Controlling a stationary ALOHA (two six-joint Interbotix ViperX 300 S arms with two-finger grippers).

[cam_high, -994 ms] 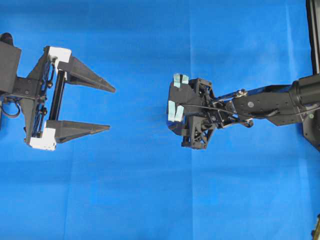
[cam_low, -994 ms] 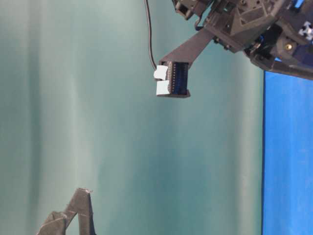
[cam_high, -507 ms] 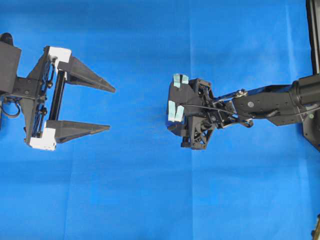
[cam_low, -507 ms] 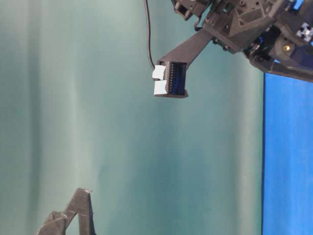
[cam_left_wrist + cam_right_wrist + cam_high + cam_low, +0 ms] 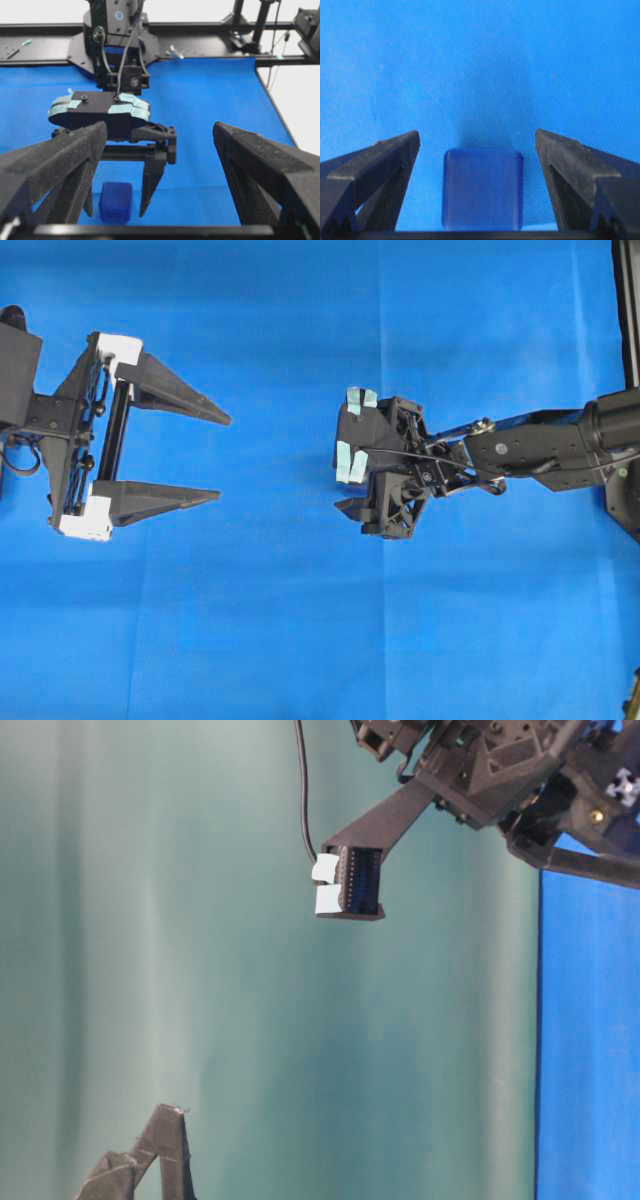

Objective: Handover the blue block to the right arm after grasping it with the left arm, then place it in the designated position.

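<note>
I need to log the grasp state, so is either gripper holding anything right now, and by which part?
Nothing is held. The blue block sits on the cloth between the right gripper's open fingers, untouched. The left gripper is open and empty.

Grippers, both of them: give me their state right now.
Left gripper: open, holding nothing.
Right gripper: open, the blue block lying free between its fingers.

Blue cloth [image 5: 300, 640], teal backdrop [image 5: 200, 970].

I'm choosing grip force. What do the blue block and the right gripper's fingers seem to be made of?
The blue block: probably smooth, slightly translucent plastic or rubber, with rounded edges and a faint sheen. The right gripper fingers: matte black, grainy, likely printed plastic.
</note>
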